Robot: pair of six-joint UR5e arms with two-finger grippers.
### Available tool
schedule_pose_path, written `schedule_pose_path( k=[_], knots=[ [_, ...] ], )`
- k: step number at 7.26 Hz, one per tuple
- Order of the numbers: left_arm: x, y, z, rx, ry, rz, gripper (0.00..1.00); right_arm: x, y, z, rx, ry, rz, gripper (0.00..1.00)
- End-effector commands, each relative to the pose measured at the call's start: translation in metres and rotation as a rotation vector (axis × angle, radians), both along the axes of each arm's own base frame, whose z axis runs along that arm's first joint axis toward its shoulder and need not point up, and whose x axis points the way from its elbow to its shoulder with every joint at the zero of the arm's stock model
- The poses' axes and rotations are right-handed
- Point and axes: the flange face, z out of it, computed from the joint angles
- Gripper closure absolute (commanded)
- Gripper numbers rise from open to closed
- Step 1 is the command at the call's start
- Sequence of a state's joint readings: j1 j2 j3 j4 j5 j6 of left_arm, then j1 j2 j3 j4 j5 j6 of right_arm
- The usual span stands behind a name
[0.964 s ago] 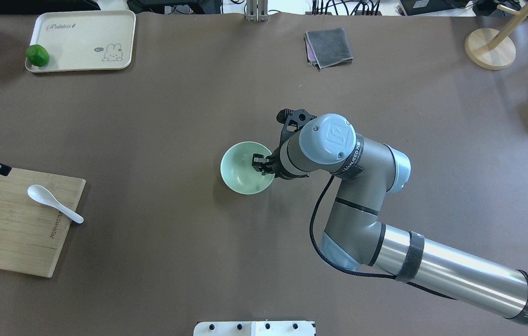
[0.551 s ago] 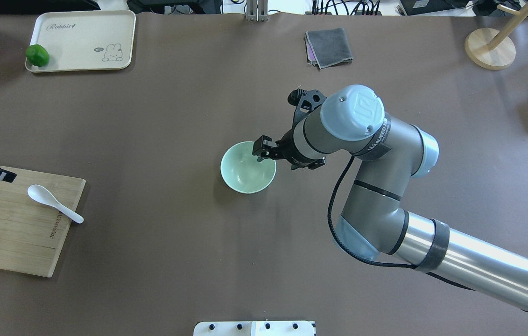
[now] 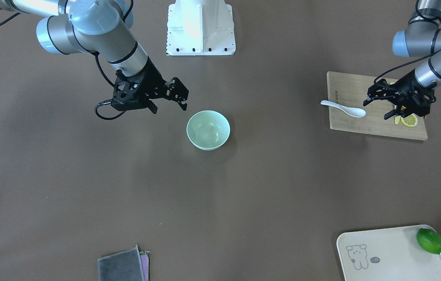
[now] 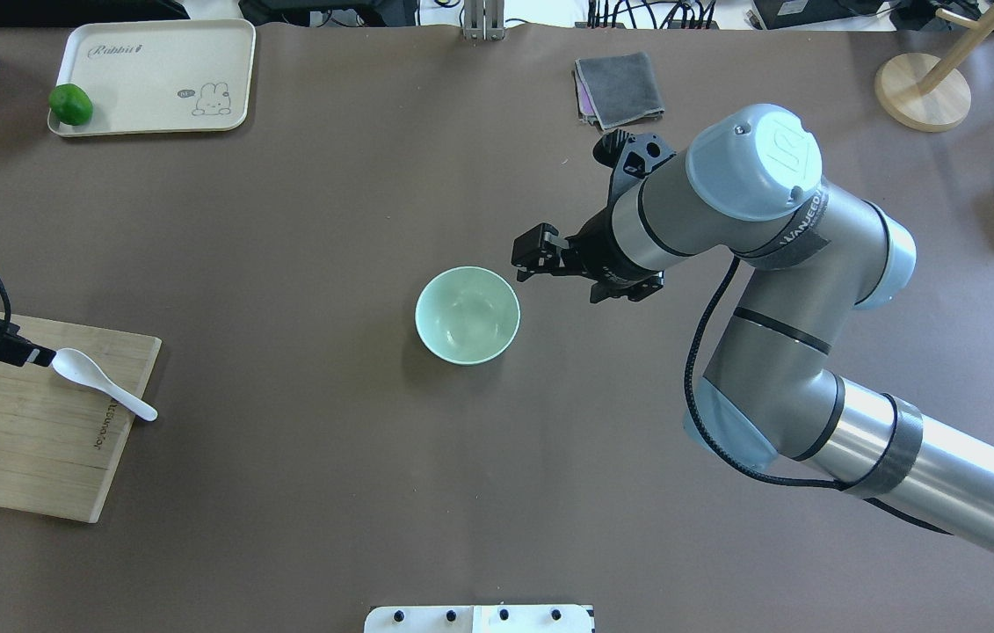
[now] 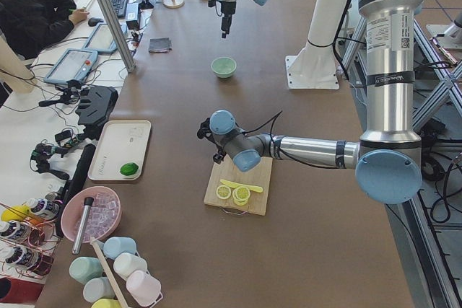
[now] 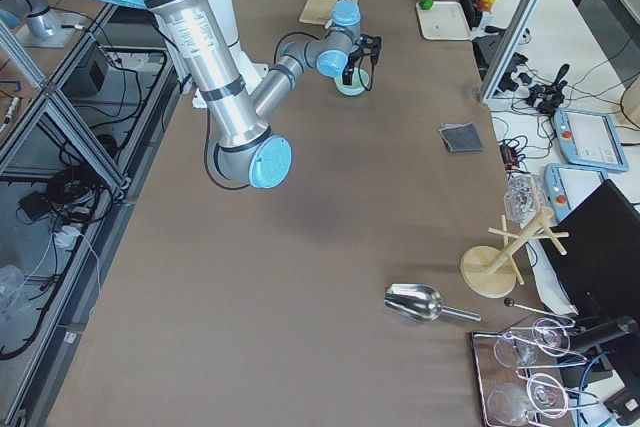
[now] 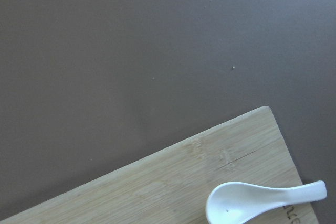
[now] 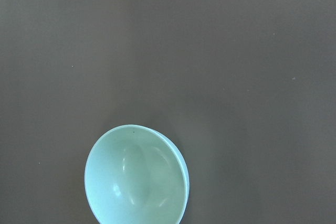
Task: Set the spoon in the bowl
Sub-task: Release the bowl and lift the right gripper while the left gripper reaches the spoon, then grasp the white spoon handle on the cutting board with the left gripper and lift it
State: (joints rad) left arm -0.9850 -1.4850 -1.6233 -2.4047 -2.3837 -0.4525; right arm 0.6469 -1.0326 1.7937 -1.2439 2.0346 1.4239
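Spoon (image 4: 101, 382) handle overhangs board (image 4: 22, 440) edge; left claw (image 3: 376, 109) spread beside; right claw (image 4: 521, 264) spread beside bowl (image 4: 467, 315).

Spoon (image 4: 101, 382) on cutting board (image 4: 31, 448) at table's (image 4: 286, 220) left; bowl (image 4: 467, 315) mid-table, well apart.

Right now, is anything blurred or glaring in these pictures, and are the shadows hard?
Overhead view: sharp and evenly lit, with only a soft shadow around the bowl. Right wrist view: pale reflections inside the bowl, and the table is unevenly lit. Left wrist view: the spoon is crisp, with little glare.
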Motion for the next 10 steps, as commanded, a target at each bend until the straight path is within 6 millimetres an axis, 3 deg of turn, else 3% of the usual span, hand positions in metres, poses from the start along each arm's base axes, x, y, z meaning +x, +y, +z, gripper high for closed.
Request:
schedule_pose_path(
  k=[1,4,9,10],
  knots=[
    [0.013,0.004,-0.005,-0.021,0.019,-0.027,0.38,0.006,0.000,0.009,-0.004,0.007,-0.002,0.00],
    [0.016,0.002,-0.002,-0.014,0.018,-0.025,0.52,0.006,0.000,0.010,-0.005,0.009,-0.002,0.00],
    [0.027,0.005,0.007,0.013,0.005,-0.027,0.52,0.007,-0.001,0.013,-0.005,0.015,0.009,0.00],
    [0.033,0.008,0.017,0.027,0.004,-0.027,0.52,0.008,-0.001,0.011,-0.008,0.012,0.012,0.00]
  ],
)
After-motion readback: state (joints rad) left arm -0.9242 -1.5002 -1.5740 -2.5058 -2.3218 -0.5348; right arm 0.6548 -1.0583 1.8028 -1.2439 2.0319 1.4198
